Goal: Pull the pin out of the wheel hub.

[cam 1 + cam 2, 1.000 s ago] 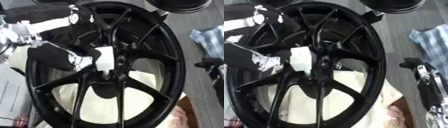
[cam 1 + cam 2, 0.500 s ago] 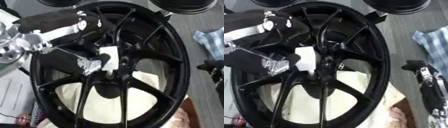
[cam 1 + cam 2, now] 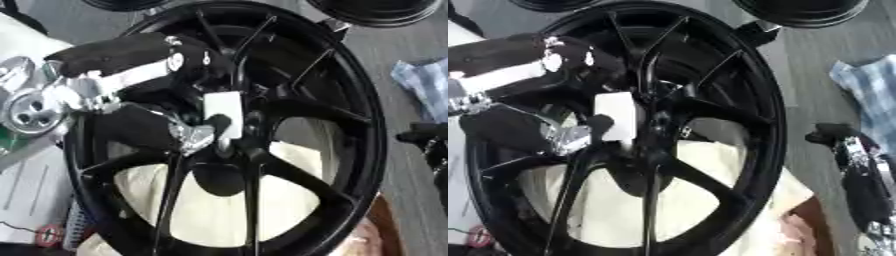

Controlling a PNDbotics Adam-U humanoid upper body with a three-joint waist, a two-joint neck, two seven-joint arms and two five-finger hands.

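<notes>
Across most of both views lay the black wheel (image 3: 350, 125), its rim filling the frame and its spokes running in toward the wheel hub (image 3: 229, 142) near the middle. Under the wheel you had a cream sheet (image 3: 219, 215) showing between the lower spokes, and grey floor (image 3: 394, 60) to the right of the rim. Your left arm (image 3: 114, 60) came in from the left, black with silver joints, and reached over the upper left spokes. At the right edge, a blue checked cloth (image 3: 872, 95) lay on the floor, well apart from the wheel. Your right robot hand (image 3: 855, 165) rested low at the right side, outside the rim; I cannot tell how its fingers stood. Your left robot hand (image 3: 188, 132) sat at the hub, its fingers open beside the white block (image 3: 224, 114) that stood upright just above the hub's centre. Beneath that block a pale stem ran down into the hub; whether this was the pin, and whether it was out of the hub, I cannot tell.
</notes>
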